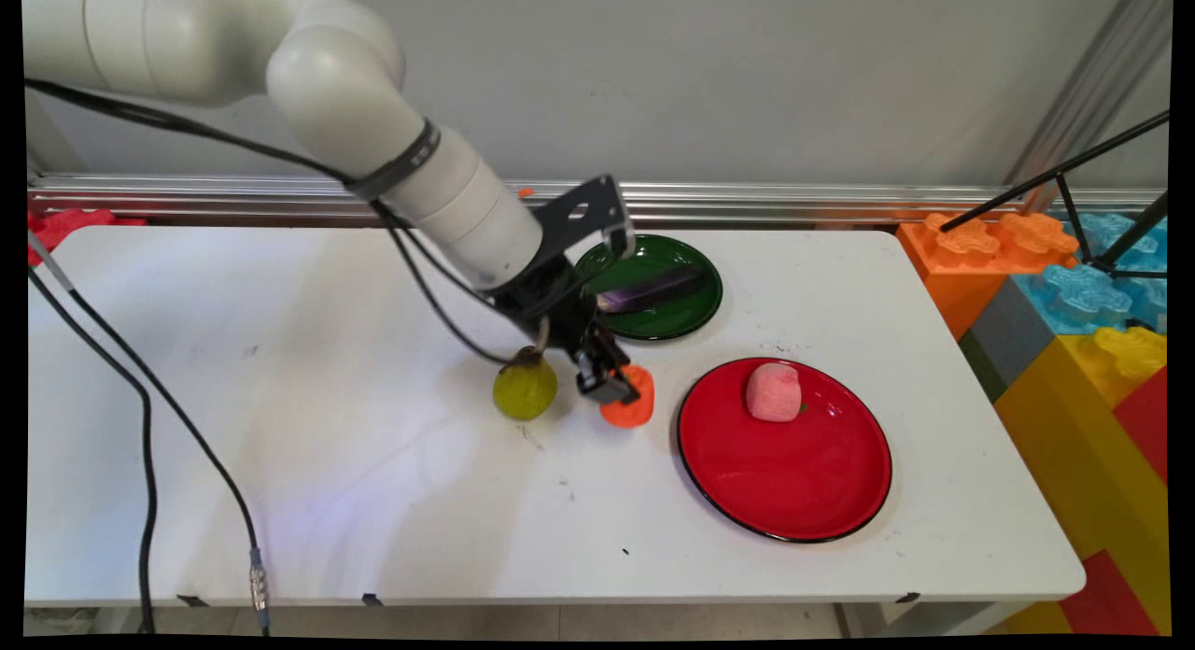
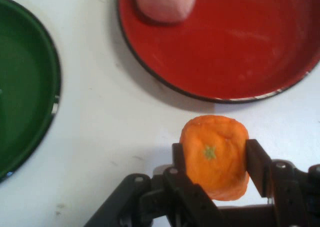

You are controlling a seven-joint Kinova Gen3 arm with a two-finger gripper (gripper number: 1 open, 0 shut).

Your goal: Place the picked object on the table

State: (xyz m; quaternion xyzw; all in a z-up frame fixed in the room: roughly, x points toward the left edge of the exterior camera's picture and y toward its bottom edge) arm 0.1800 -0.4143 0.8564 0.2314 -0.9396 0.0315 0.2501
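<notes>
White arm (image 1: 373, 118), black cables (image 1: 149, 445)

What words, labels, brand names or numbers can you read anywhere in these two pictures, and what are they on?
None can be read in either view.
White arm: no lettering shows on the links in view.
Red plate, green plate, orange fruit, pink fruit, yellow-green pear: no print or stickers.
Coloured blocks to the right of the table: raised shapes only, no text.

Main view looks down across the counter (image 1: 280, 445) from its near side; hand view peers close along the tool (image 2: 215, 159); both share the red plate (image 1: 794, 482) beyond it.
</notes>
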